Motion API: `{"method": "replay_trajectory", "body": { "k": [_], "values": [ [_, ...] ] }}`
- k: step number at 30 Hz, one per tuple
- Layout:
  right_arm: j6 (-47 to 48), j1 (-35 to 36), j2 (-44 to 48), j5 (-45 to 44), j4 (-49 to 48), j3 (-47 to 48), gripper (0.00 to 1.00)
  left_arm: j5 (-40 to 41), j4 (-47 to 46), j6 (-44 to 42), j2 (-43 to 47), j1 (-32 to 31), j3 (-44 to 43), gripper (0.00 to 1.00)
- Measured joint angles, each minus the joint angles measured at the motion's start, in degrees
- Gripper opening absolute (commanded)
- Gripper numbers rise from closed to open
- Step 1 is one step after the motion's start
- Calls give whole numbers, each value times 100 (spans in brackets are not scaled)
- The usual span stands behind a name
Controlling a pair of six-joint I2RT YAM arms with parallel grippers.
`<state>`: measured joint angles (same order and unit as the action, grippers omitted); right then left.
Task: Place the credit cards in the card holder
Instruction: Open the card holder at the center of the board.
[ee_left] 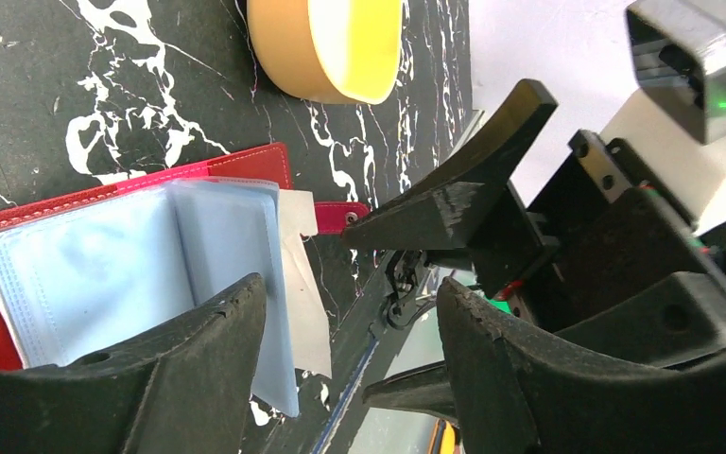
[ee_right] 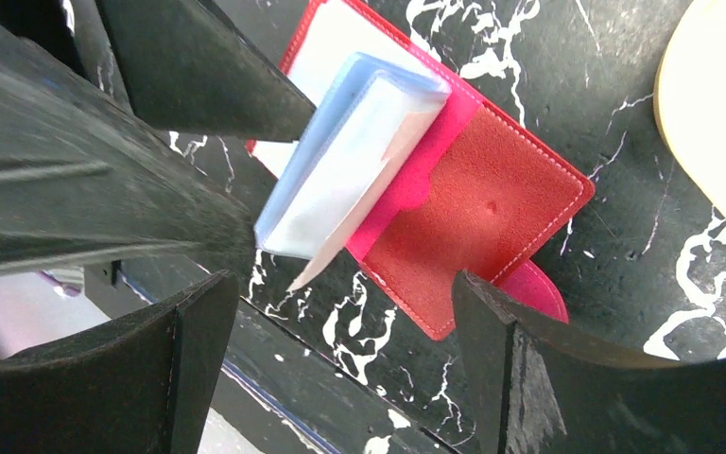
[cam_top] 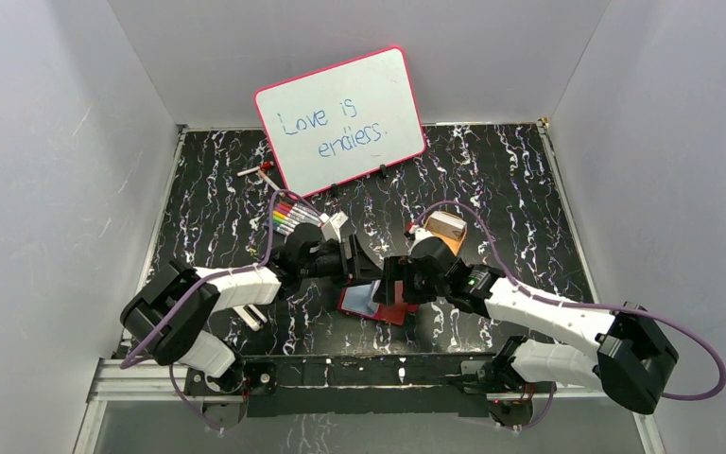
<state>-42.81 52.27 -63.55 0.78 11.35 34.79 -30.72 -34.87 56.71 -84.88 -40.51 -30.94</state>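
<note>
**Item:** small dark-red leather-like folding card holder (cam_top: 388, 312), lying open on the black white-veined table (cam_top: 529, 189) with its clear plastic sleeves (ee_left: 104, 274) fanned upward.

**Position:** just ahead of the left gripper (ee_left: 350, 378), with the sleeve stack against one finger. It lay beyond and between the fingers of the right gripper (ee_right: 340, 369).

**Left jaws:** apart, nothing between them.

**Right jaws:** apart, nothing between them.

**Pale thin sheet, taken for a credit card (ee_right: 331, 255):** one edge projected from the sleeve stack toward the right jaws. How deep it sat could not be told.

**Orange oval tray (ee_left: 331, 47):** beyond both jaw pairs, apart from the holder.

**Handling note (judgement):** one jaw pair should pin the red cover flat. The other should pinch the projecting edge and push it straight along the sleeve mouth, slowly. The glossy sleeves looked liable to buckle, and the unweighted holder to slide.
</note>
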Motion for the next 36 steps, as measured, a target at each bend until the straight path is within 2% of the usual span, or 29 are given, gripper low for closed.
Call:
{"method": "replay_trajectory", "body": {
  "k": [10, 14, 18, 24, 30, 36],
  "values": [
    [118, 63, -297, 205, -144, -103, 94, -50, -114, 181, -243, -118, -109, 65],
    [83, 68, -549, 236, -164, -17, 90, -55, -133, 208, -363, -199, -210, 65],
    [7, 74, -697, 192, -111, 70, 80, -15, -131, 245, -535, -195, -256, 65],
    [-96, 101, -793, 46, -55, 70, 52, 15, -136, 251, -566, -201, -256, 65],
    [-197, 101, -793, -199, -74, -103, 39, 339, 249, 83, -125, -236, -214, 65],
    [-79, 96, -1121, -264, -140, -219, 30, 1139, 1211, -184, 1113, -249, -4, 65]
  ]
}}
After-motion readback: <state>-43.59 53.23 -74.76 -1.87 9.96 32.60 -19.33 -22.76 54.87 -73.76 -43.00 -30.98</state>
